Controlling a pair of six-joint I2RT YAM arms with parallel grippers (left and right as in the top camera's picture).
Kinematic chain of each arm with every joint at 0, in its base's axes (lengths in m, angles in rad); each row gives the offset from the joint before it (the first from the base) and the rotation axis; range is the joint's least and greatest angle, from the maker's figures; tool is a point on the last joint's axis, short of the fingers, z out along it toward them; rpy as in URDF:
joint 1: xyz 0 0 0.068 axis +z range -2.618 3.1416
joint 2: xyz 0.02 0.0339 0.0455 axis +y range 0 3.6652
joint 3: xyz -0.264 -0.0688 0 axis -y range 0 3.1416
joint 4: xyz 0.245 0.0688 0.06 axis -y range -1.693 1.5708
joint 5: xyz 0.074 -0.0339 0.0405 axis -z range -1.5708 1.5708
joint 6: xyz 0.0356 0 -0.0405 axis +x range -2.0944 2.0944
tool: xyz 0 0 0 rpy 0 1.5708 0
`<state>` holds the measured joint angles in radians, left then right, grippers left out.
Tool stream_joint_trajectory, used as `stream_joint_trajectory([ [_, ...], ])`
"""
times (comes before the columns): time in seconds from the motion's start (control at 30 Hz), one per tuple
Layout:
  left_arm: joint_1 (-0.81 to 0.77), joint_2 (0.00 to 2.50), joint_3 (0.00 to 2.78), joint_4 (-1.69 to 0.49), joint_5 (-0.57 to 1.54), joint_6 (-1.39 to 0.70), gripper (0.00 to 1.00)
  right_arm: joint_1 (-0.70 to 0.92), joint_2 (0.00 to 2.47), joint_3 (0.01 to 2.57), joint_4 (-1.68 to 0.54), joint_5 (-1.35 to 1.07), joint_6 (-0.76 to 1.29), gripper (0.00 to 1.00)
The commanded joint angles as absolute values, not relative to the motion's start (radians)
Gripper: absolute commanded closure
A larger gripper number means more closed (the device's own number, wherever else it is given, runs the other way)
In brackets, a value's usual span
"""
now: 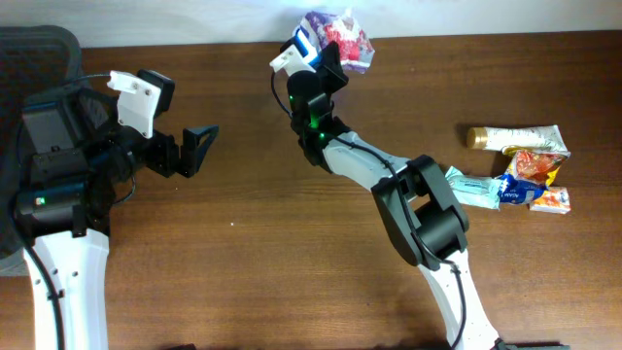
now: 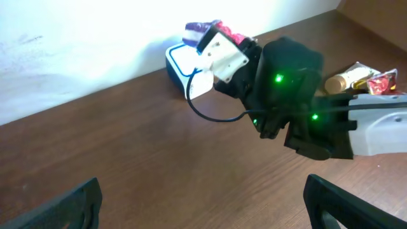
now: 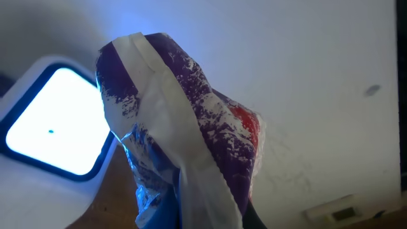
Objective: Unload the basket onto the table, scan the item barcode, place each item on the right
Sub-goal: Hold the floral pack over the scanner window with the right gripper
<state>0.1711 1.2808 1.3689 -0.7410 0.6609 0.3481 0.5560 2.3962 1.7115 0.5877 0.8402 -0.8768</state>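
Note:
A purple, red and white snack bag (image 1: 344, 37) hangs at the table's back edge, with my right gripper (image 1: 328, 56) shut on its lower end. In the right wrist view the bag (image 3: 191, 127) fills the middle and hides the fingers. Just left of it, the white scanner (image 3: 54, 121) shows its lit blue-rimmed window. From overhead the scanner (image 1: 299, 47) touches or nearly touches the bag. No barcode is visible. My left gripper (image 1: 198, 151) is open and empty, well left of the scanner. Its fingers (image 2: 76, 203) stand wide over bare wood.
A pile of other items lies at the right: a gold-capped tube (image 1: 510, 138), red-orange packets (image 1: 535, 165) and a blue-white packet (image 1: 486, 190). The white wall runs along the back edge. A black bin (image 1: 39, 49) stands at the far left.

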Motion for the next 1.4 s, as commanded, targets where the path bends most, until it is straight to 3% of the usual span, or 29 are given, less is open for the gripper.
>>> stream_joint_trajectory([
  [0.0,0.176,1.266,1.381,-0.738,0.664,0.342,0.01,0.559,2.427,1.726,0.628,0.767,-0.992,0.96],
  [0.47,0.176,1.266,1.381,-0.739,0.665,0.342,0.01,0.562,2.494,1.726,0.671,0.696,-1.122,0.96],
  [0.9,0.176,1.266,1.381,-0.739,0.665,0.342,0.01,0.562,2.496,1.726,0.73,0.722,-1.122,0.96],
  [0.97,0.176,1.266,1.381,-0.739,0.665,0.342,0.01,0.564,2.489,1.733,0.825,0.844,-1.041,0.96],
  [1.07,0.176,1.266,1.381,-0.739,0.665,0.342,0.01,0.561,2.4,1.735,0.886,0.99,-0.982,0.96],
  [1.2,0.176,1.266,1.381,-0.739,0.665,0.342,0.01,0.561,2.253,1.735,0.881,1.007,-0.978,0.96],
  [1.37,0.176,1.267,1.381,-0.746,0.665,0.341,0.01,0.514,2.062,1.735,0.635,1.135,-0.939,0.96],
])
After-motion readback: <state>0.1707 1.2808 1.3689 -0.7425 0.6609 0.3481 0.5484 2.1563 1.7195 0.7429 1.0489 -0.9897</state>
